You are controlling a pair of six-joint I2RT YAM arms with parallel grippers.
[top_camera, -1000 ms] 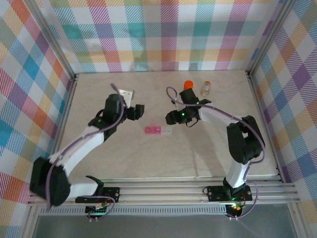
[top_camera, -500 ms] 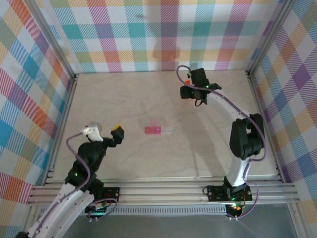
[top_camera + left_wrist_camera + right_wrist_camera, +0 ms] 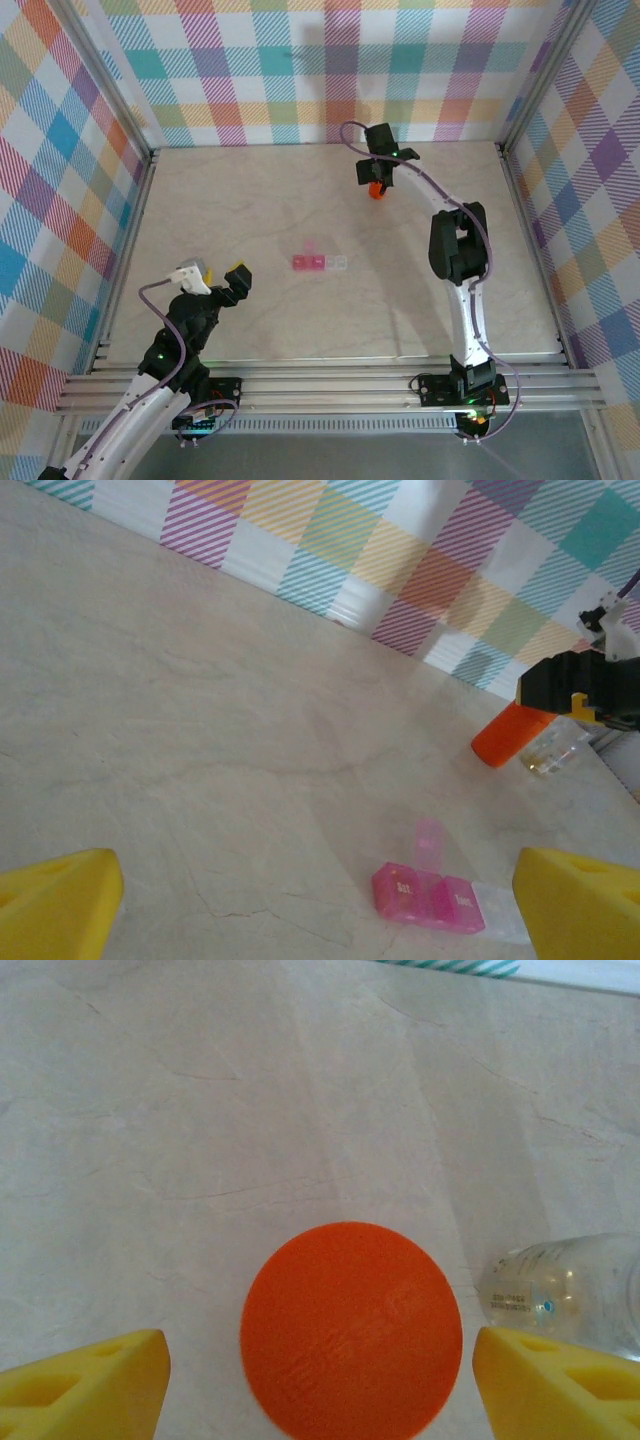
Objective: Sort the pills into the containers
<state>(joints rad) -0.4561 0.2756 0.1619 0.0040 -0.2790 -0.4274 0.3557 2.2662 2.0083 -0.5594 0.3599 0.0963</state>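
Mid-table: pink pill box (image 3: pixel 320 263), open marble (image 3: pixel 250 200) around. At its 8 o'clock, near front edge: left gripper (image 3: pixel 224 273), spread wide. By back edge: right gripper (image 3: pixel 318 1380), splayed astride orange bottle cap (image 3: pixel 350 1330), clear vial (image 3: pixel 570 1295) at 3 o'clock.

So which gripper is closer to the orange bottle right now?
Right. The right gripper hangs directly above the orange bottle, open over its cap; the left gripper is far off, near the table's front left.

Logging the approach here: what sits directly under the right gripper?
The orange bottle, seen cap-on from above, sits between the open fingers of the right gripper, untouched. A clear vial is beside it on the table. The cap hides the bottle's inside.
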